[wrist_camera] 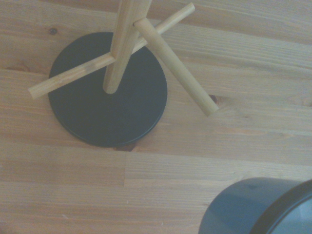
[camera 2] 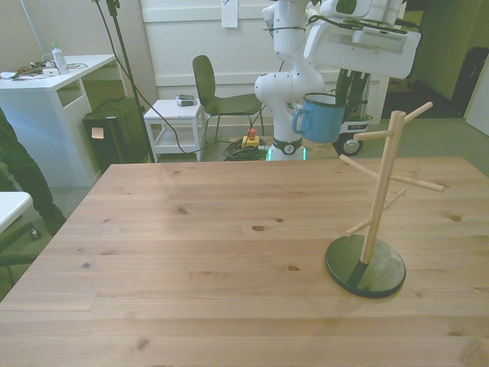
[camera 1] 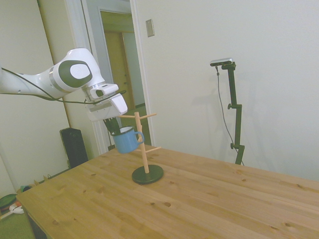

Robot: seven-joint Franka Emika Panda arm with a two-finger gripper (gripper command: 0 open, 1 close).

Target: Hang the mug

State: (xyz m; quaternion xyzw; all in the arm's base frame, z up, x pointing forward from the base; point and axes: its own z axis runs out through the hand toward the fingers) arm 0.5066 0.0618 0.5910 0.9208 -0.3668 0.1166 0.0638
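Side view: white arm comes in from the picture's left, end effector (camera 1: 113,128) closed on the rim of the mug (camera 1: 125,140), dark fingers at the rim. Mug is blue with a dark rim, held off the table (camera 1: 199,199), roughly upright with a slight tilt. Loop handle faces the wooden peg rack (camera 1: 143,149) and sits right at the post in this view; contact with post or peg cannot be told. Mug hangs between the top pegs and the lower pegs in height. Rack stands upright on a dark round base (camera 1: 147,174) on the table.

Front view: mug (camera 2: 317,118) hangs under the end effector (camera 2: 334,93), up in the air, behind the rack and toward the front view's left of the post. Handle points to the front view's left. Rack (camera 2: 380,187) stands at the front view's right of the table (camera 2: 191,252), pegs angled outward at several heights, dark base (camera 2: 365,266) flat on the wood. Background: dark chair (camera 2: 218,95), small white side table (camera 2: 174,122), white desk (camera 2: 53,84) at the front view's left, part of a person (camera 2: 19,172) in dark clothing at the left edge.

Wrist view: rack post and pegs (wrist_camera: 124,48) seen from above, dark base (wrist_camera: 107,97) beneath, blurred curved blue mug wall (wrist_camera: 253,207) in the corner, wood planks around.
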